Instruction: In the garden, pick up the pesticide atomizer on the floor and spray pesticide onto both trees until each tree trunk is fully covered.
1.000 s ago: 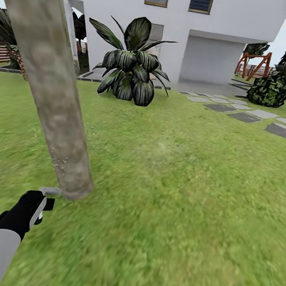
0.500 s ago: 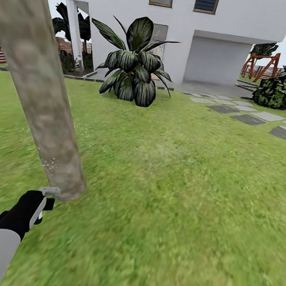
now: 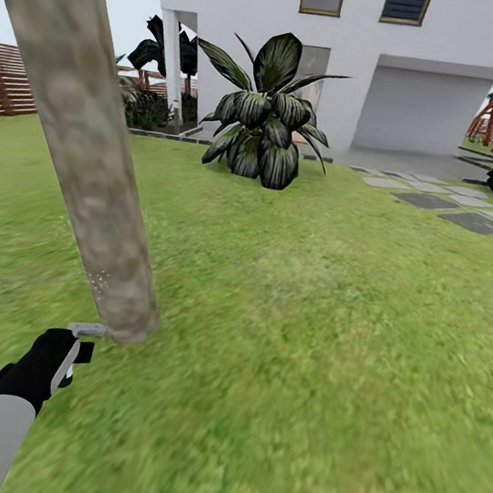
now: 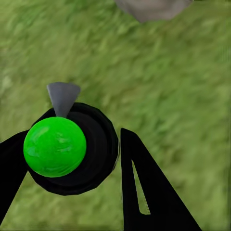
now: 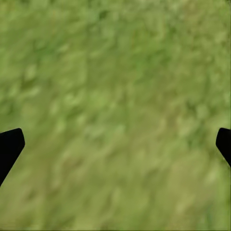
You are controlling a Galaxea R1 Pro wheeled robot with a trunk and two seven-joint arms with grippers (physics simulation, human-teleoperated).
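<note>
Garden (image 3: 309,301): wide green lawn, white house at back, slat fence (image 3: 11,87) far left, stepping stones (image 3: 439,202) far right.
Floor (image 3: 272,405): blurry grass; both wrist views look down on it.
Tree trunk (image 3: 81,139): thick, mottled grey-brown, bare, leaning across head view's left; base just beyond left hand. Close enough for spraying, I'd judge.
Pesticide (image 3: 99,281): small patch of whitish specks low on bark, left edge. Rest of trunk looks bare, so coverage far from done (judgement).
Broad-leaf plant (image 3: 267,117): dark, striped leaves, by house, well apart from trunk; not a task tree.
Left hand (image 3: 78,341): black fingers closed round atomizer, held low w/ pale head toward trunk base, prob. to aim spray there.
Pesticide atomizer (image 4: 72,149): in left hand, not on floor. Wrist view: dark round body, bright green dome, pale grey wedge toward trunk. Head view: just a bit of dark and white body shows below hand.
Right hand (image 5: 115,144): fingers spread wide, holds nothing, hangs over bare grass; idle, I'd say.
</note>
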